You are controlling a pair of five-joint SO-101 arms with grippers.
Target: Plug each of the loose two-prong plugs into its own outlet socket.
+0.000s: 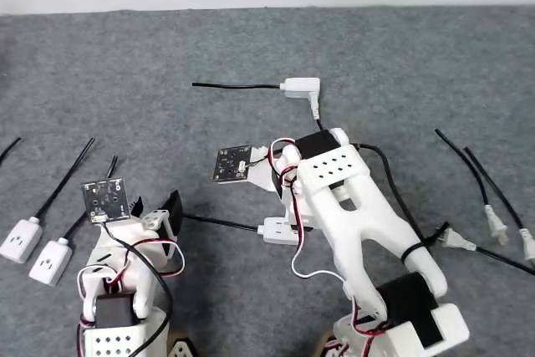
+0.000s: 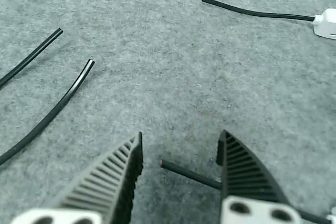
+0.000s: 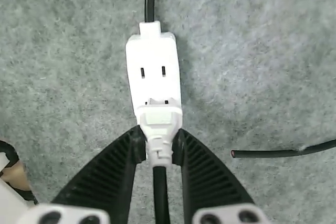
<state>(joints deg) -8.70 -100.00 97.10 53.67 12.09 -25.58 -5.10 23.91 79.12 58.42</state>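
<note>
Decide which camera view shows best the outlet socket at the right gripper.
The right wrist view: the outlet socket lies whole, slots visible, with a plug held by the right gripper at its end. In the high view the right arm covers part of it.

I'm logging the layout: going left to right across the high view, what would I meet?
White socket → second white socket → left gripper → socket under the right arm → loose plug → second loose plug → third loose plug.
</note>
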